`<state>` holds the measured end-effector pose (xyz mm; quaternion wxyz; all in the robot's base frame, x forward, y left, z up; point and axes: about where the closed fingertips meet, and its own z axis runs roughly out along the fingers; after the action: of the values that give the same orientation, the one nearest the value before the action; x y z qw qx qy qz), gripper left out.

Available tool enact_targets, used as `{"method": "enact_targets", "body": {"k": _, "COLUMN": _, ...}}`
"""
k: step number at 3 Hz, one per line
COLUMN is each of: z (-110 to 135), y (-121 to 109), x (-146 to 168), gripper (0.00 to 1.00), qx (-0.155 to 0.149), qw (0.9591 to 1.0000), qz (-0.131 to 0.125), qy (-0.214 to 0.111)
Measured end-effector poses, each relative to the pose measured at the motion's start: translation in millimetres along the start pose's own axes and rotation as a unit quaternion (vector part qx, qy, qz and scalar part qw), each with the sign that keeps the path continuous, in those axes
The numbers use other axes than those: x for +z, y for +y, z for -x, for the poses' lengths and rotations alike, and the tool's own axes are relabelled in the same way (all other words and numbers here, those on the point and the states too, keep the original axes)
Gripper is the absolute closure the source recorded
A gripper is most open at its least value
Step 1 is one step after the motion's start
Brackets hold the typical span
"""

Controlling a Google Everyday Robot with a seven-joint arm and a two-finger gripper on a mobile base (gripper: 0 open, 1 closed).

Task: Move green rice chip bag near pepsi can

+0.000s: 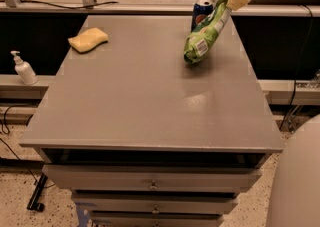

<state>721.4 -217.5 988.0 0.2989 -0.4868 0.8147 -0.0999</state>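
The gripper (234, 0) hangs over the far right corner of the grey counter (150, 106), its pale yellow fingers clenched on the top end of the green rice chip bag (205, 33). The bag slants down from the claw toward the counter's middle. Its lower end is at or just above the surface, right of the counter's middle; whether it touches cannot be told. A small white label patch shows on the bag's lower part, but no writing on it can be read.

The pepsi can (200, 11) stands upright at the far edge, just behind the bag, with part of its round logo showing. A yellow sponge (88, 39) lies near the far left corner. A white pump bottle (23, 69) stands on a ledge beyond the left edge.
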Motion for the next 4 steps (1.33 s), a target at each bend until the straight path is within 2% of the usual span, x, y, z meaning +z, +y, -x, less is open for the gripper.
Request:
{"method": "enact_targets", "body": {"k": 1, "z": 1, "y": -9, "x": 7, "gripper": 0.82, "qx": 0.0, "qw": 1.0, "qz": -0.002, "qy": 0.0}}
{"method": "enact_targets", "body": {"k": 4, "z": -13, "y": -15, "x": 16, "gripper": 0.13, "qx": -0.003, "qw": 0.9999, "qz": 0.005, "qy": 0.012}}
